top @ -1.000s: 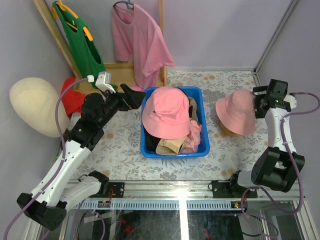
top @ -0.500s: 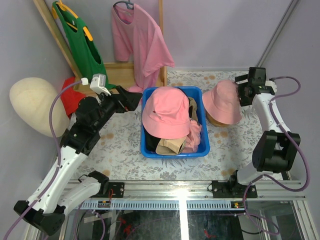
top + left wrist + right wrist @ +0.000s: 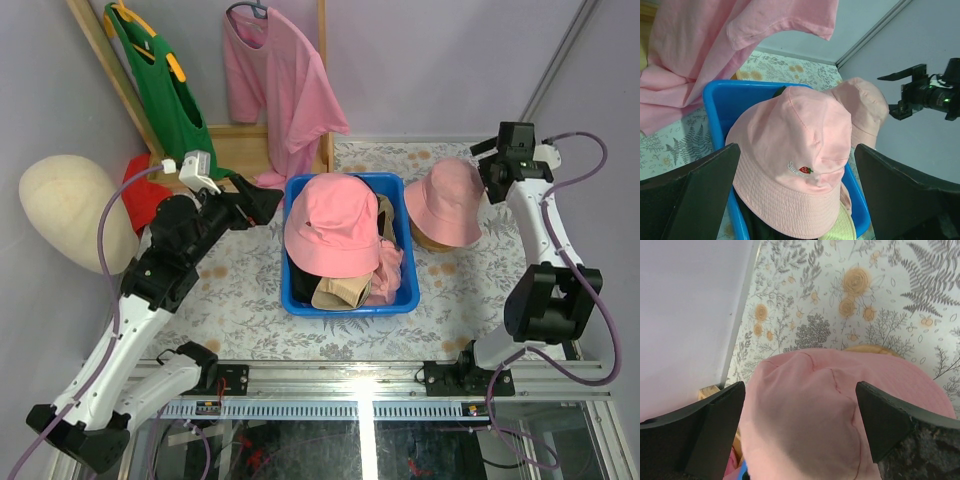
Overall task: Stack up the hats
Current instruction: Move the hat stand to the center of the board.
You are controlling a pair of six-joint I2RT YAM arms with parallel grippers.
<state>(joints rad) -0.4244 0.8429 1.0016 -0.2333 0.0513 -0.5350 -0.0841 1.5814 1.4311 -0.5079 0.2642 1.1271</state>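
Swung back-left, my right end effector point(image 3: 800, 415) hangs jaws apart over the pink bucket hat point(image 3: 447, 203) on the bench point(image 3: 250, 290) | left end effector point(image 3: 796, 150), apart, faces the strawberry hat point(image 3: 795, 150) in the blue bin point(image 3: 715, 100) | next, I reckon: pinch it, lift across.

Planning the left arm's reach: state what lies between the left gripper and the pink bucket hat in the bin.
Only the blue bin's left wall. The top view shows the left gripper outside it, jaws open, and the pink bucket hat inside.
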